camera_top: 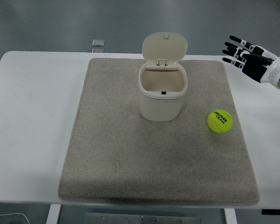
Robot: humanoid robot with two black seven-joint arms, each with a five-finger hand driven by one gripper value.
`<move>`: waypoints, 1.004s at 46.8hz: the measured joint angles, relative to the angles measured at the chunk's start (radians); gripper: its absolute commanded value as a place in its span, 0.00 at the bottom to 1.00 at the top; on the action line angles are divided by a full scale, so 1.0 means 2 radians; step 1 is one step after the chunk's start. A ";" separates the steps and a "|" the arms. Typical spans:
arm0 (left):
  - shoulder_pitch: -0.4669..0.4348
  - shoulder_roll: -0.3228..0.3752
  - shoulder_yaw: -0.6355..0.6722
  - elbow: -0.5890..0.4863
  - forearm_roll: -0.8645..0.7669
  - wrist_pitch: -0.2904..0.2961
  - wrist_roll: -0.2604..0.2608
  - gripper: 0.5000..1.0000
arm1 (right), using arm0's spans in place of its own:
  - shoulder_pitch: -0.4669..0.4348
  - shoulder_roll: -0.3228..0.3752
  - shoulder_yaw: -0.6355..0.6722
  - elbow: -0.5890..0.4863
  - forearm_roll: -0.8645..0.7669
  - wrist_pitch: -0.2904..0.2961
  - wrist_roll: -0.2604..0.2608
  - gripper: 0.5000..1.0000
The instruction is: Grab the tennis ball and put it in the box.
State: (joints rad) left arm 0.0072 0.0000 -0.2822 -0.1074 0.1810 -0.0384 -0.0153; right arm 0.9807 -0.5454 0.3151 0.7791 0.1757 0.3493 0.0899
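From the head view, the tennis ball (220, 121) lies free on the grey mat (116, 158) just right of the box (163, 95), whose lid stands up, and the right hand (247, 57) hovers well behind it, fingers spread wide and holding nothing. A glancing touch could, I judge, roll the ball off the mat's right edge. The white worktop (32, 116) has 1 small grey metal fitting just past its far edge, with grey floor beyond.
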 measured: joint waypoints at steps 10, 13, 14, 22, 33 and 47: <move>0.000 0.000 0.000 0.000 0.000 0.000 0.000 0.98 | 0.001 -0.013 0.000 -0.003 -0.010 0.005 0.002 0.84; 0.000 0.000 0.000 0.000 0.000 0.000 0.000 0.98 | 0.001 -0.014 -0.002 -0.002 -0.017 0.004 0.003 0.84; 0.000 0.000 0.000 0.000 0.000 0.000 0.000 0.98 | 0.001 -0.014 -0.003 -0.002 -0.023 0.003 0.005 0.84; 0.000 0.000 0.000 0.000 0.000 0.000 0.000 0.98 | 0.000 -0.032 -0.003 -0.001 -0.069 0.003 0.010 0.84; 0.000 0.000 0.000 0.000 0.000 0.000 0.000 0.98 | 0.001 -0.055 -0.003 0.004 -0.143 0.037 0.023 0.84; 0.000 0.000 0.000 0.000 0.000 0.000 0.000 0.98 | 0.004 -0.089 0.002 0.004 -0.262 0.110 0.062 0.84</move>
State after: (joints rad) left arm 0.0075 0.0000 -0.2823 -0.1073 0.1810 -0.0384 -0.0154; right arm 0.9884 -0.7225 0.3189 0.7862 -0.3474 0.5692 0.2130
